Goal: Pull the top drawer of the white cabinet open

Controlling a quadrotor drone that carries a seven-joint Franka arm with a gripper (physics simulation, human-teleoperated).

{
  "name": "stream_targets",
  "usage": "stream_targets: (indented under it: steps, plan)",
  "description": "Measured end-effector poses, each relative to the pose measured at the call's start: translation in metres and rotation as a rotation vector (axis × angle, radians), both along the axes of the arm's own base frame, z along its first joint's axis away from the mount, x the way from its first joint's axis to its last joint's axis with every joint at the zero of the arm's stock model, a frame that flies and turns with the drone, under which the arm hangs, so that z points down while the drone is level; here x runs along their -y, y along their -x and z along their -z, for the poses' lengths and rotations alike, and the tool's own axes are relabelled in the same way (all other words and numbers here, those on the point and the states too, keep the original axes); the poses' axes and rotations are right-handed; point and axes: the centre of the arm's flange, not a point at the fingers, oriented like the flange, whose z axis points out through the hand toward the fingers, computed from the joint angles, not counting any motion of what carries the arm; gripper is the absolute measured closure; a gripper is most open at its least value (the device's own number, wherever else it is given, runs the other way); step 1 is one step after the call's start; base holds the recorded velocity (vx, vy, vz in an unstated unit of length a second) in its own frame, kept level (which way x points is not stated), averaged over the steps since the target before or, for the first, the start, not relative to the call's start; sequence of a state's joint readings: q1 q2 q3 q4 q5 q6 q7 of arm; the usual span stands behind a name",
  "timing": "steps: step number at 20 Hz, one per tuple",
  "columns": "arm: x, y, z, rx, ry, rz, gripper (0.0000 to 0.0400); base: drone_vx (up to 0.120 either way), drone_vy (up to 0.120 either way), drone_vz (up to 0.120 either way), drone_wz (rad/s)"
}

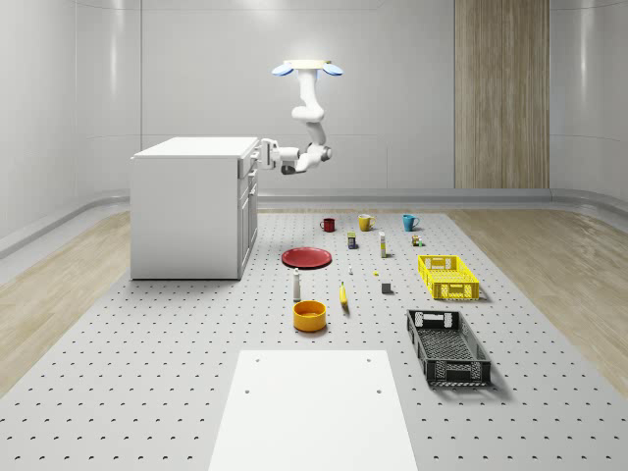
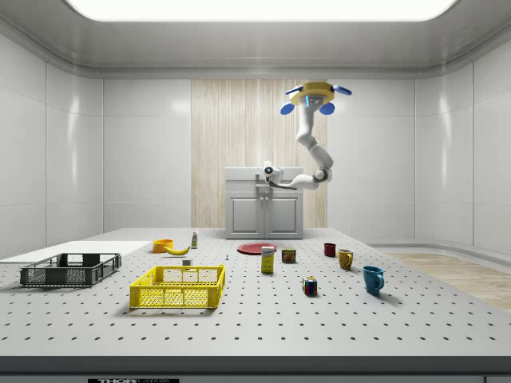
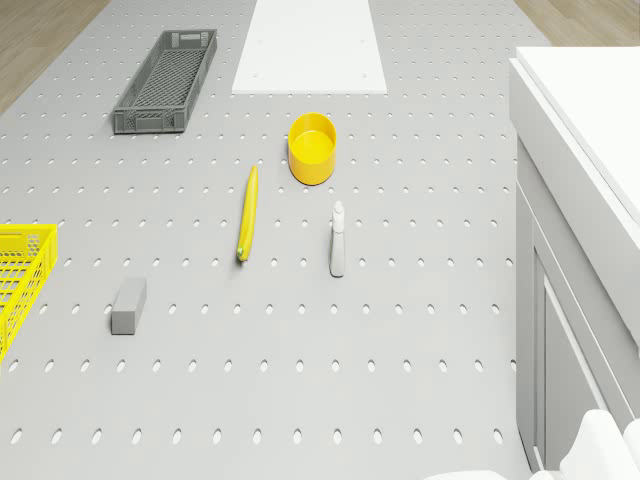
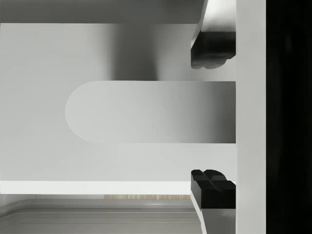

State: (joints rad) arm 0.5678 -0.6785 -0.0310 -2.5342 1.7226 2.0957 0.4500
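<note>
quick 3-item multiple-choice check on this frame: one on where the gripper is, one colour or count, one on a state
1. Where is the gripper?
A. at the cabinet's top drawer front
B. over the yellow basket
C. beside the red plate

2. How many mugs stand in the row behind the plate?
A. one
B. three
C. five

3. How does the black basket lie?
A. upside down
B. upright, open side up
C. stacked on the yellow one

Key: 1 A, the arm reaches level to the cabinet while the drone hovers beside it. 2 B, red, yellow and blue mugs. 3 B, its inside floor shows.
</note>
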Motion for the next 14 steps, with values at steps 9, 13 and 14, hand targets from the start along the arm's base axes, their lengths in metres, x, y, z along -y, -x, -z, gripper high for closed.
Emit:
stream_targets:
  steps: [9,13,14]
  plan:
    - [0.0001,0.0000,-0.0003,-0.006,0.000,-0.001,0.0095,0.000,0.031,0.000,0.000]
    - [0.0001,-0.0001,-0.0002,-0.003,0.000,-0.001,0.0095,0.000,0.000,0.000,0.000]
    - [0.0001,-0.0001,-0.0002,-0.003,0.000,-0.001,0.0095,0.000,0.000,0.000,0.000]
